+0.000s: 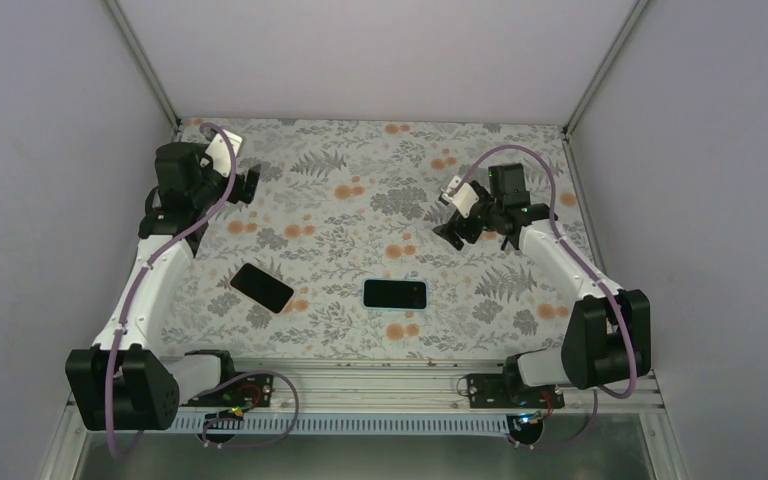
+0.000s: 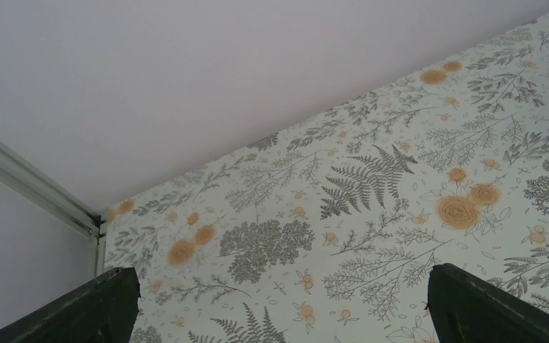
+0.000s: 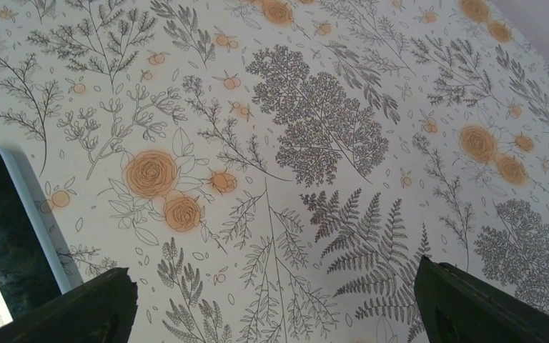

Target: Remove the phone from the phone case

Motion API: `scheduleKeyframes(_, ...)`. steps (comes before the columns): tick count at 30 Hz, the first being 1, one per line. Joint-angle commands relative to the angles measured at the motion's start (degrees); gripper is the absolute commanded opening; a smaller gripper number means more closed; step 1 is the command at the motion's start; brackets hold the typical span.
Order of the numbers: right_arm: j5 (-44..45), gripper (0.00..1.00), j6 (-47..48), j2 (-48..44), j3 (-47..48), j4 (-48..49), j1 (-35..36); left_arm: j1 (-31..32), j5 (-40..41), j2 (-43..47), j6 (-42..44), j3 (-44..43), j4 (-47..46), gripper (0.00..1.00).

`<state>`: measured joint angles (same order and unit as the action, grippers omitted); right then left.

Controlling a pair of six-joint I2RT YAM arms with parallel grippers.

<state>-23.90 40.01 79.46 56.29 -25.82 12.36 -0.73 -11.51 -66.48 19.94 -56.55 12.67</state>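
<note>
A light-blue phone case [image 1: 395, 294] with a dark glossy face inside its rim lies flat near the table's front middle. Its corner shows at the left edge of the right wrist view [image 3: 3, 236]. A bare black phone [image 1: 261, 288] lies flat and angled to the left of the case, apart from it. My left gripper [image 1: 251, 186] is open and empty, raised at the far left, well away from both. My right gripper [image 1: 457, 226] is open and empty, raised behind and to the right of the case. In both wrist views the fingertips [image 2: 107, 300] [image 3: 93, 304] stand wide apart over bare cloth.
A floral tablecloth [image 1: 360, 190] covers the table. White walls enclose it at the back and both sides, with a metal corner post [image 2: 36, 189] close to the left gripper. A metal rail [image 1: 380, 385] with the arm bases runs along the near edge.
</note>
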Motion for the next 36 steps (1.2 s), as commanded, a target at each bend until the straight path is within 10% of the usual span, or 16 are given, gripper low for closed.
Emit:
scheduleKeyframes(1, 1.1, 1.00, 3.2, -0.8, 0.8, -1.7, 0.5, 0.3, -1.2, 1.4, 0.2, -1.4, 0.5, 1.00)
scheduleKeyframes(36, 17.0, 1.00, 10.0, 16.3, 1.5, -14.8, 28.8, 0.5, -5.9, -2.6, 7.5, -1.9, 3.6, 1.00)
